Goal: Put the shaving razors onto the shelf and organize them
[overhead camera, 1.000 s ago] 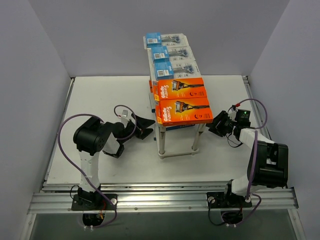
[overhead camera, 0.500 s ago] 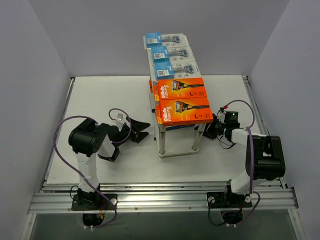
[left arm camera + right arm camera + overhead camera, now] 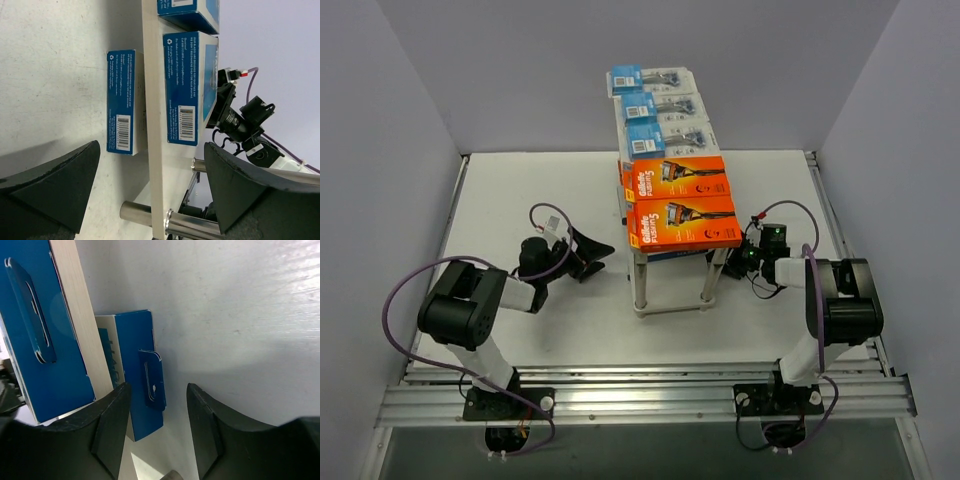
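The blue-and-white razor box is lying under the shelf top, right side. The right end effector is hovering half spread, empty, facing its hang-tab end. The left end effector is hovering wide spread, empty. Advising: centring fingers on the box end, reaching deeper, avoiding the legs.

Counter: white and matte, filling the middle of the top view; the wrist views show it pale and faintly streaked.
Back wall: a plain pale grey-lilac panel that meets the counter's far edge.
Left wall: the same plain panel, slanting in toward the far corner.
Right wall: a matching panel, bare.
Near edge: aluminium rails run across the counter's full width.
Right edge: a thin metal strip borders the counter.
Light: even and diffuse, with only soft grey shadows on the counter.
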`<control>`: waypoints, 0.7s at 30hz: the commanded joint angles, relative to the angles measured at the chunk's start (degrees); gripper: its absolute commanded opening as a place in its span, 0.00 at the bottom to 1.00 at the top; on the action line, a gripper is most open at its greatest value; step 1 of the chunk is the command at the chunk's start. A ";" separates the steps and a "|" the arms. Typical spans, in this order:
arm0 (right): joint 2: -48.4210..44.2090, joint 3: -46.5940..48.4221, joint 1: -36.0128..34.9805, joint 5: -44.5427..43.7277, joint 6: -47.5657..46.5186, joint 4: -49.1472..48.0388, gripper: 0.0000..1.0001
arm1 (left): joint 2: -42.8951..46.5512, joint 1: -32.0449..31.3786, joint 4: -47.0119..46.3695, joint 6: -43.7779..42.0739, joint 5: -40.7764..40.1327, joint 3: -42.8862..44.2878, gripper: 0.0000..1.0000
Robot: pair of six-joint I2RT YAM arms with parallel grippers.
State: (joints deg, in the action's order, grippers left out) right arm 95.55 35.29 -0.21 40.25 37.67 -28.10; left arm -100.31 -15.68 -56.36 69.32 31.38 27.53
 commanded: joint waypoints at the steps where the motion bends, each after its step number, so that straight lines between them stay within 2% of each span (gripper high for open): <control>1: -1.59 -0.57 -2.16 0.01 -0.40 -1.61 0.46 | 5.56 0.57 14.39 -8.66 0.36 3.22 0.94; 7: -3.88 -0.48 -3.57 -1.40 -0.49 -1.43 0.51 | 11.54 0.74 25.84 -13.68 -0.88 6.30 0.94; 10: -2.74 -0.22 -4.10 -1.75 -0.32 -1.43 0.50 | 12.07 1.44 27.18 -14.30 -0.53 6.31 0.94; 17: -0.80 -0.66 -4.36 -2.02 0.65 -2.22 0.40 | 13.30 3.64 29.11 -15.44 1.49 5.52 0.94; 21: -0.89 -1.54 -4.36 -2.19 2.14 -3.71 0.34 | 16.37 6.80 36.90 -18.60 3.08 7.62 0.94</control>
State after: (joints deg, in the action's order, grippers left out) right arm 94.50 34.63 -4.21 37.52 38.74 -29.54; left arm -87.92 -10.98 -25.36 54.54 32.40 32.32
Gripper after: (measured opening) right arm 0.351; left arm 0.940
